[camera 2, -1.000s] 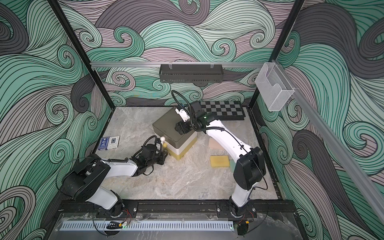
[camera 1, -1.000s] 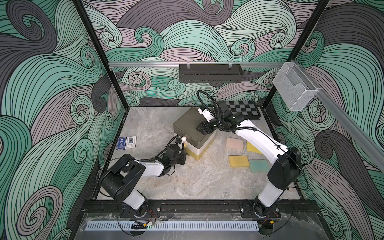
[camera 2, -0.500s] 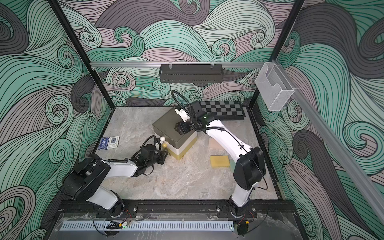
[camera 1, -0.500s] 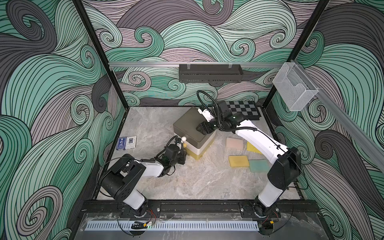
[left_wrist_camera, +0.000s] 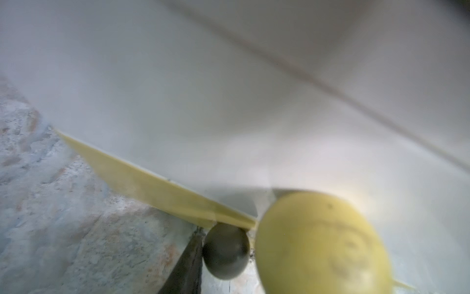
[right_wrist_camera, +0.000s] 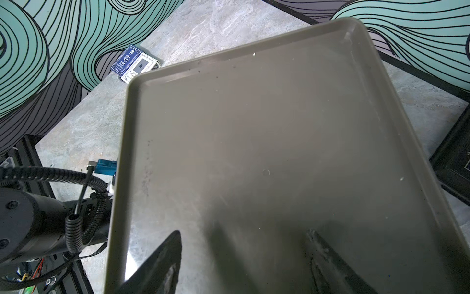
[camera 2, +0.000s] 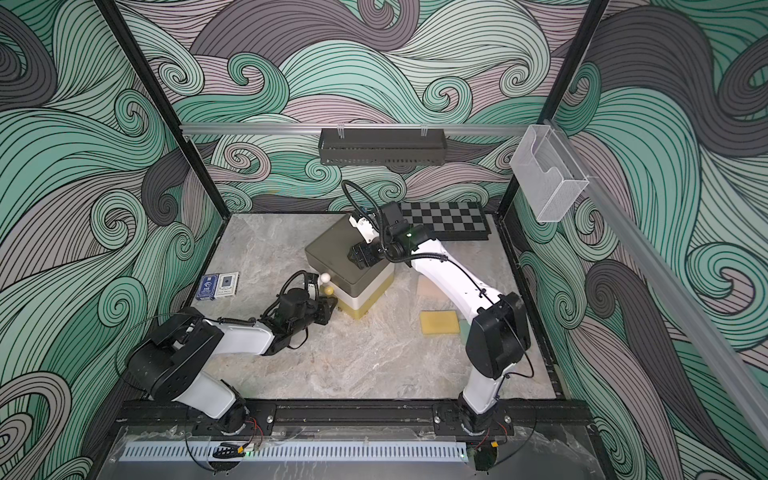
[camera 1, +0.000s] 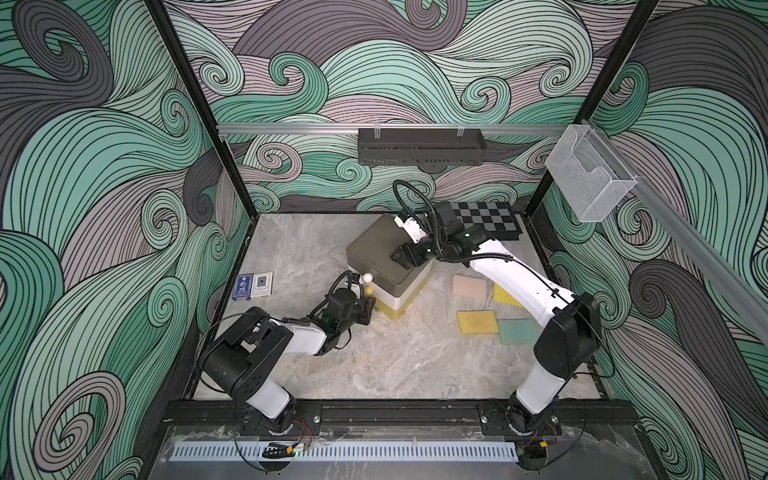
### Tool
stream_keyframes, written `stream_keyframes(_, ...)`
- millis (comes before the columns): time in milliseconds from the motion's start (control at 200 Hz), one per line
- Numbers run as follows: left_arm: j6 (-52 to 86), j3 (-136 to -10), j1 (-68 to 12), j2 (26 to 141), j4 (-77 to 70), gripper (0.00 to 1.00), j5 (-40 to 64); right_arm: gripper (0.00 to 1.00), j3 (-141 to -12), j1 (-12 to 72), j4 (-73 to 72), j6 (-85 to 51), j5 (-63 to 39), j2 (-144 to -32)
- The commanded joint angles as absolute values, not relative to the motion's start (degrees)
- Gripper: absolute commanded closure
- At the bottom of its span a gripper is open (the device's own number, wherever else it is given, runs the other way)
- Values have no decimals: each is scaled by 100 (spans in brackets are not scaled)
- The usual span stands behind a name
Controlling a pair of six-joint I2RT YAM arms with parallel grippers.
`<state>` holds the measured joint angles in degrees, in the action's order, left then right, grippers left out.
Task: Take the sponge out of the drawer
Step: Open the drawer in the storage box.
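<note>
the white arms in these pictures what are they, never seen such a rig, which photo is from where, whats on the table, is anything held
They are two robot arms, each ending in a two-fingered gripper. The two wide pictures come from one camera head above; the close-ups come from a camera on each wrist. On the marble table stand a small drawer unit, four sponges beside it, two card boxes and a checkerboard. The right gripper is open over the unit's dark top, holding nothing. The left gripper is low at the drawer fronts, by the yellow knob; its blurred view does not show whether it grips. What is inside the drawers cannot be seen.
</note>
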<state>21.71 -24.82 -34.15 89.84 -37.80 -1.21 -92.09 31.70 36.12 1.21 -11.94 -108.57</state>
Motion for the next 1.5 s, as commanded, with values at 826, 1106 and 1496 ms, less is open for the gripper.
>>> stream_keyframes(826,2166,-2563,-3366,8926,-3937,87,144,25,-9070,3190,4049,105,-1309,-11320)
stream_keyframes(1106,2446,-1868,-3388,8195,-3157,87,22,25,-9097,3029,4032,145,-1265,-11364)
stream_keyframes(1496,3085,-1173,-3698,5689,-851,88,-642,26,-9164,2618,4010,236,-1194,-11579)
